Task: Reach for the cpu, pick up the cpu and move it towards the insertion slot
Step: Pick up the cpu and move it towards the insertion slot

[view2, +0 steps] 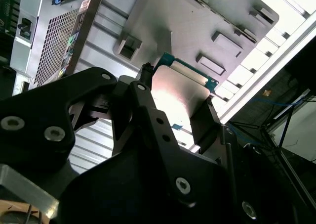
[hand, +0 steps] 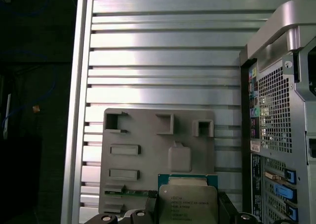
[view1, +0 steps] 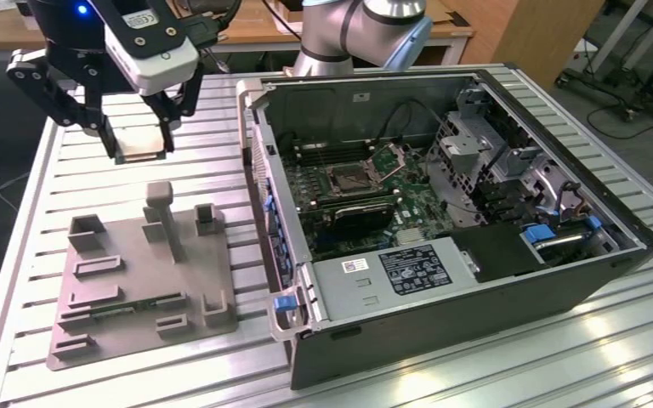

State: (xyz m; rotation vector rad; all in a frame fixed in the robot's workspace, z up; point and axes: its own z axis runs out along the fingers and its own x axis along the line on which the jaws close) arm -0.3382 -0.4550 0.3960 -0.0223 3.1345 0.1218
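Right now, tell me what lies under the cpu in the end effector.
In the first wrist view, the cpu, gripped in the end effector, hangs over the grey fixture tray on the slatted table. The tray's patch behind the chip is covered.

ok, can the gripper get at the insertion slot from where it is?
Likely yes. The case lies open-sided and the insertion slot looks uncovered, plate tipped up. The gripper, shut on the cpu, hangs beside it over the table; only the case wall stands between.
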